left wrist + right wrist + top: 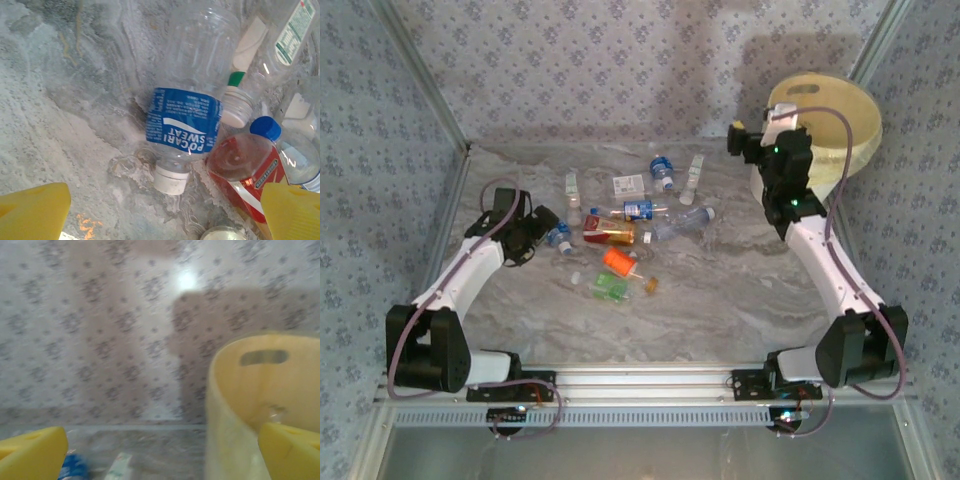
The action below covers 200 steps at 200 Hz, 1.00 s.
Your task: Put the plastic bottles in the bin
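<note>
Roughly ten plastic bottles (pixel 638 210) lie loose mid-table on the marbled table (pixel 720 290), with at least one clear plastic item visible in the bin (pixel 850 120); the bin sits at the far right corner, well apart from the pile. Nearest target is the blue-labelled bottle (pixel 184 122), clear, on its side at the left edge of the pile, white cap pointing toward the wrist camera. A red-labelled bottle (pixel 245 172) lies just beside it on the right, possibly touching. The left gripper (pixel 162 215) hovers low over it, fingers spread wide, grasping nothing. Step in hand looks like the pickup approach. To do it well: move forward so the label band sits between the pads, keep the jaws across the bottle's long axis as they stand, and drop the right finger into the narrow gap without nudging the red one. Thin clear plastic will likely crush or squirt out, so close gently on the label, not the neck. The right gripper (pixel 160 450) is beside the bin's rim, fingers released, empty, clear of the left arm's work.
</note>
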Tool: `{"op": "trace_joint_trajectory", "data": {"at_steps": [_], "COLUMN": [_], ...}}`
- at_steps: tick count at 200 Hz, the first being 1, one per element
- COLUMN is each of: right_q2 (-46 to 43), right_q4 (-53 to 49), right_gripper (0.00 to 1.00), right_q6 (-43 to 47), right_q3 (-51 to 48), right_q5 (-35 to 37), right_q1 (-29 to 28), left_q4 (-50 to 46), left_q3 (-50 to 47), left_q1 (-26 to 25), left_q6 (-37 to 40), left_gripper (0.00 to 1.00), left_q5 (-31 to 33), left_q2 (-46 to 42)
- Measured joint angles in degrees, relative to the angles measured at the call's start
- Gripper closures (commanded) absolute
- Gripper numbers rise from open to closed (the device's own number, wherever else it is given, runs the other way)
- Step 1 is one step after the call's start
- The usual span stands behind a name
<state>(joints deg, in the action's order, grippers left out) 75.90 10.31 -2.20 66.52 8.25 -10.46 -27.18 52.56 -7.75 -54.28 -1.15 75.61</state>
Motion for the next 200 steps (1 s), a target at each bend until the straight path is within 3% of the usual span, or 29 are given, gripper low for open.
{"op": "trace_joint_trajectory", "data": {"at_steps": [57, 137, 200], "right_q2": [-5.8, -11.1, -12.9], "right_q4": [2.4, 1.0, -0.9], "right_gripper": [0.0, 0.0, 0.0], "right_q6": [-5.6, -6.4, -6.3], "right_q3": [-8.6, -9.4, -9.6], "right_q5": [-6.8, -8.1, -8.0], "right_q1": [-1.1, -1.6, -1.7], "left_q4": [0.8, -2.2, -2.7], "left_q3": [-0.4, 17.6, 27.9], "left_q1": [1.4, 2.6, 3.7], "left_q6": [0.2, 15.8, 19.3], "left_gripper": [0.02, 0.02, 0.07], "left_q5": [-2.5, -1.1, -1.4], "left_q2": [1.4, 23.5, 34.4]}}
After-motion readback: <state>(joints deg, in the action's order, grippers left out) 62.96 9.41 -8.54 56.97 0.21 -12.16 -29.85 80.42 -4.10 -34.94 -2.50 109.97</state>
